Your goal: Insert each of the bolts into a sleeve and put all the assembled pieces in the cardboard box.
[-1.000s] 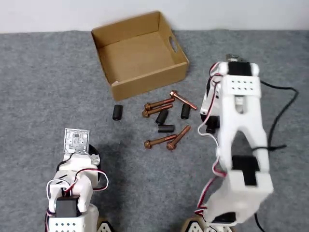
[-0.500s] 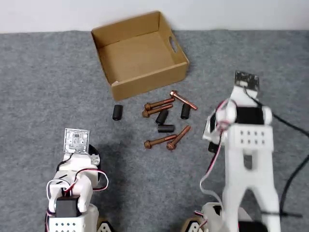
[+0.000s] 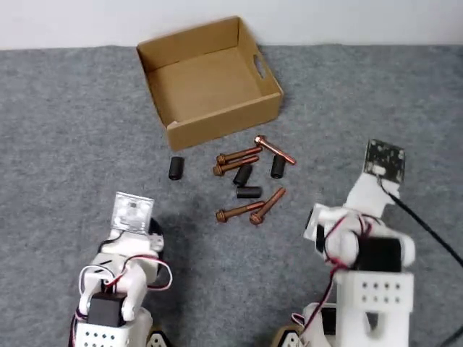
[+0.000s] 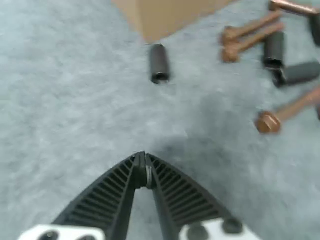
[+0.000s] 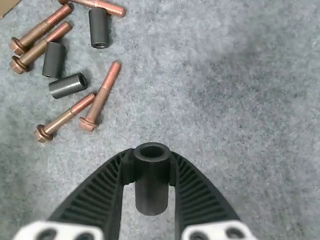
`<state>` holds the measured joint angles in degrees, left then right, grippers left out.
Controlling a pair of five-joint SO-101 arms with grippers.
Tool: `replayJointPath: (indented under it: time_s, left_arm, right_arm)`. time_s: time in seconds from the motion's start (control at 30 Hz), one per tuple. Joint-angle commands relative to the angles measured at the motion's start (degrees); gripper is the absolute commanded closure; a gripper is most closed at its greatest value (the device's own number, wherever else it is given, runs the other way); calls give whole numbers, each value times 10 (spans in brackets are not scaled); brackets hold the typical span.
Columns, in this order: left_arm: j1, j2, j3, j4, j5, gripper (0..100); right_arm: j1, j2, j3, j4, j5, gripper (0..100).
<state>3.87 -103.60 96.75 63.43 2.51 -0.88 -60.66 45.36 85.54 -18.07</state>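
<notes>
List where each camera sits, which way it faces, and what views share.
High view: fixed overhead, looking down at the table, cardboard box, bolts and loose sleeves; left arm and right arm show.
Left wrist view: on the left wrist, looking past shut left fingers toward the lone sleeve.
Right wrist view: on the right wrist, looking past right fingers clamping a held sleeve toward the bolts.
Shared: all three show the bolts.
</notes>
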Motion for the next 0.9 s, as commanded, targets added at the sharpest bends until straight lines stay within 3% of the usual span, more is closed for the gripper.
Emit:
replayJointPath:
  time_s: [0.0,0.3,0.5,0.87]
  left_arm:
    - [41,-4,-3,62,-3,993]
    - [75,-5,-6,77,-15,992]
    - [70,-5,-39,61,-115,992]
    - [69,0,-211,36,-91,994]
  right_arm:
    - [5,-58,25,-6,-6,991]
    - [5,-167,113,9,-7,991]
    - [7,-185,133,8,-7,991]
    - [7,-189,151,1,-6,991]
